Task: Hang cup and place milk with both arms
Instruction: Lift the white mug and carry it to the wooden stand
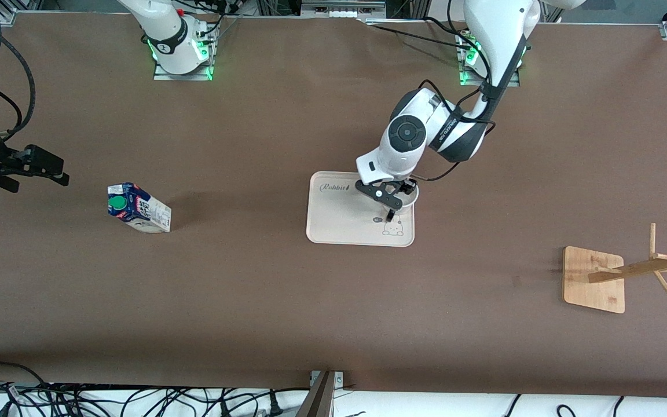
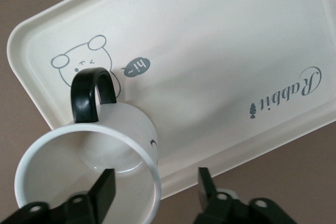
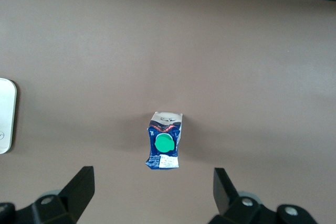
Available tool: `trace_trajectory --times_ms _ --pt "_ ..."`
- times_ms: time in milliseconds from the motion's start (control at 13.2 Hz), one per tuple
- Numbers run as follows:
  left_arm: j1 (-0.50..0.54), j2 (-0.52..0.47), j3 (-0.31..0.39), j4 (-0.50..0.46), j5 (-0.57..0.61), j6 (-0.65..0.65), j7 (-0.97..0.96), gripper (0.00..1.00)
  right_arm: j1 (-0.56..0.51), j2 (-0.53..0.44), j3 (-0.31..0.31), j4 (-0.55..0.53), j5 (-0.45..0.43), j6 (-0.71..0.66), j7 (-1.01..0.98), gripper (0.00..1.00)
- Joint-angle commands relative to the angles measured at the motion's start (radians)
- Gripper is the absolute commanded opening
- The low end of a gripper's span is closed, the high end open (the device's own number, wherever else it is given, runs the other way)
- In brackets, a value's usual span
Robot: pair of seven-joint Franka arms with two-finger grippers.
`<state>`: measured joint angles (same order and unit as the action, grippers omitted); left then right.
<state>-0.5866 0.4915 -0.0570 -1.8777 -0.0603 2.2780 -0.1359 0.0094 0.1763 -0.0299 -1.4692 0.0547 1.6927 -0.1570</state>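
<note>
- Left wrist view: left gripper straddles the rim of the cup on the tray, one finger inside, jaws not yet pinching; likely a rim grasp that leaves the handle free.
- Right gripper waits spread wide over the milk, which stands on the table toward the right arm's end.
- Front view hides most of the cup; the wooden rack is cut off.

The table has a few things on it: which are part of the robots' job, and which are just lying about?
Part of the job:
- cup, on the tray, one finger of the left gripper inside its rim
- milk, on the table under the open right gripper
- wooden rack, likely the cup's hanger
- tray, possibly where the milk goes

Lying about:
- cables along the table edge
</note>
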Motion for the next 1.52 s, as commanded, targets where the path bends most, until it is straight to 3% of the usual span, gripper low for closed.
trace_trajectory --times_ms 0,608,912,1064,1292,1444 --pt "-0.007 -0.033 0.006 -0.031 0.019 0.012 0.007 0.0 0.001 0.008 0.005 0.024 -0.015 -0.01 0.017 1.0" --pt "0.004 -0.068 0.022 0.071 0.077 0.0 0.009 0.0 0.003 0.006 0.005 0.026 -0.013 -0.01 0.017 1.0" --pt "0.15 -0.18 0.022 0.1 0.077 -0.084 0.01 0.0 0.003 0.006 0.002 0.026 -0.013 -0.011 0.017 1.0" --pt "0.229 -0.209 0.023 0.187 0.077 -0.167 0.009 0.0 0.003 0.006 0.002 0.026 -0.015 -0.011 0.017 1.0" --pt "0.335 -0.203 0.023 0.403 0.082 -0.389 0.016 0.0 0.003 0.006 -0.002 0.024 -0.01 -0.013 0.017 1.0" --pt "0.396 -0.209 0.023 0.446 0.08 -0.445 0.044 0.0 0.003 0.006 -0.001 0.026 -0.012 -0.013 0.017 1.0"
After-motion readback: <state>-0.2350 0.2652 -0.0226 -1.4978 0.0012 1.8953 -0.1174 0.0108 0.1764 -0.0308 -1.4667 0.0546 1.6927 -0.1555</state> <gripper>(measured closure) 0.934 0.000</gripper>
